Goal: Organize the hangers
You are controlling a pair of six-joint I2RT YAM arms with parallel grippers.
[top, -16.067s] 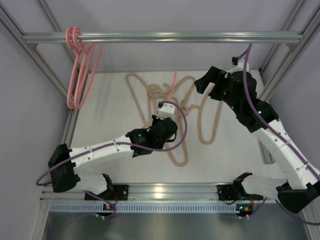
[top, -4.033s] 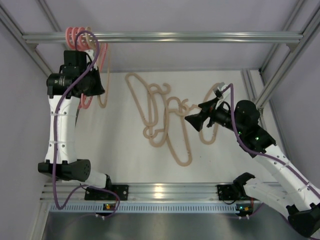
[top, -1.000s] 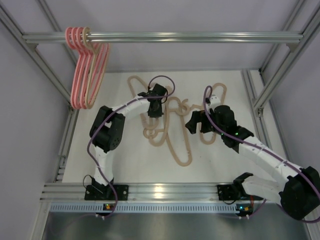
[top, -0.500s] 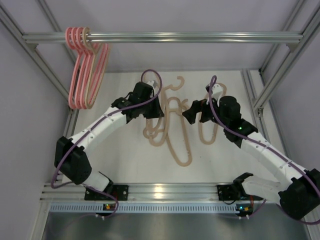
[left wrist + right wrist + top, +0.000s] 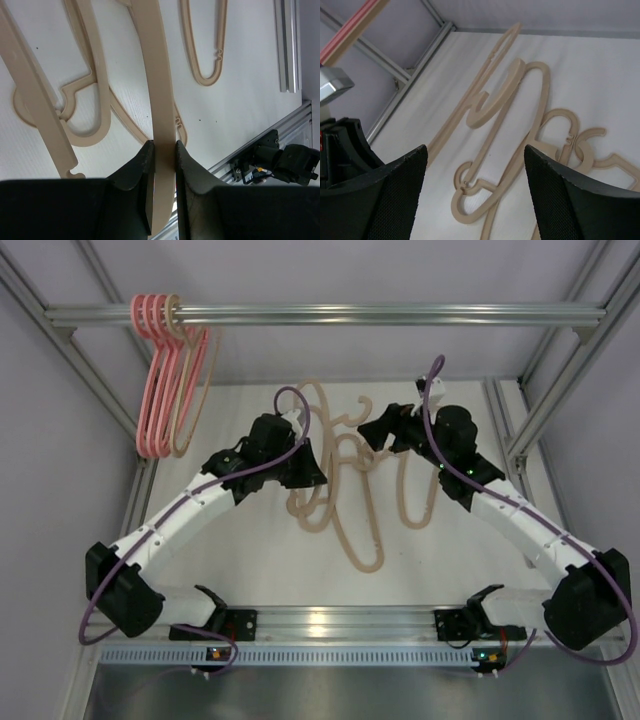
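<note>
Left gripper (image 5: 162, 148) tight on one beige hanger (image 5: 151, 75); right gripper (image 5: 475, 150) wide apart above loose beige hangers (image 5: 492, 102) on table (image 5: 605, 75).

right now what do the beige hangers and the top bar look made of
The beige hangers: probably plastic or moulded composite, matte; flat strips, uniform colour, no glare. The top bar: metal, likely aluminium, satin silver; grooved profile with long highlights.

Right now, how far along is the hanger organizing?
Done: four hangers, three pink and one beige, hang at the left end of the bar. In hand: the left tool is shut on a beige hanger; the right tool hovers open. Left: a tangle of beige hangers on the table.
</note>
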